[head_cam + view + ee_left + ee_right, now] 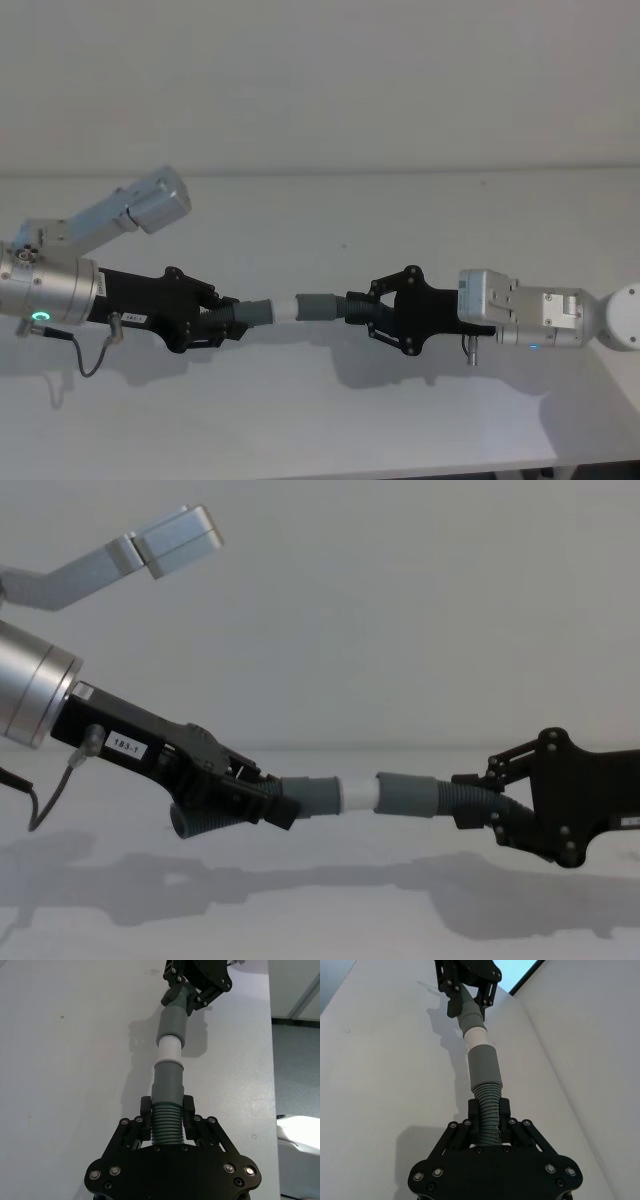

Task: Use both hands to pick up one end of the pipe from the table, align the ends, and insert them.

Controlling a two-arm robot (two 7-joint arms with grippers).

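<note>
Centre frame, above the table — left gripper and right gripper each clamp a pipe piece, white plug tip meeting the cuff.

Two dark grey hose pieces, ribbed mid-sections, smooth cuffs, held above table, end to end in near-straight line. Left piece clamped at ribbed part in left gripper; white plug tip points right. Right piece clamped at ribs in right gripper; wide grey cuff faces left. White tip meets cuff mouth, most of tip exposed between cuffs.
</note>
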